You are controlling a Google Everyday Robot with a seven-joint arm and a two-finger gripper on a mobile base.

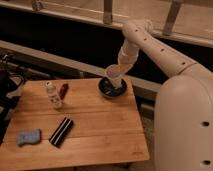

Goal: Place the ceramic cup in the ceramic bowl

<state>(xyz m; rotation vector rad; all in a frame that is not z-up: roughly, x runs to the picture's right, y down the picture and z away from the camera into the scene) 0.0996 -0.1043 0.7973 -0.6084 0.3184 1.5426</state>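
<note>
The dark glossy ceramic bowl [108, 91] sits at the far right part of the wooden table [100, 125]. The cream-white ceramic cup [114, 75] is at the end of my arm, directly over the bowl. My gripper [117, 71] reaches down from the upper right and is shut on the cup. I cannot tell whether the cup touches the bowl's floor.
A white capped bottle [53, 95] stands at the left of the table with a red object [63, 90] beside it. A black bar-shaped item [61, 131] and a blue sponge [28, 137] lie near the front left. My white base [185, 125] stands right of the table.
</note>
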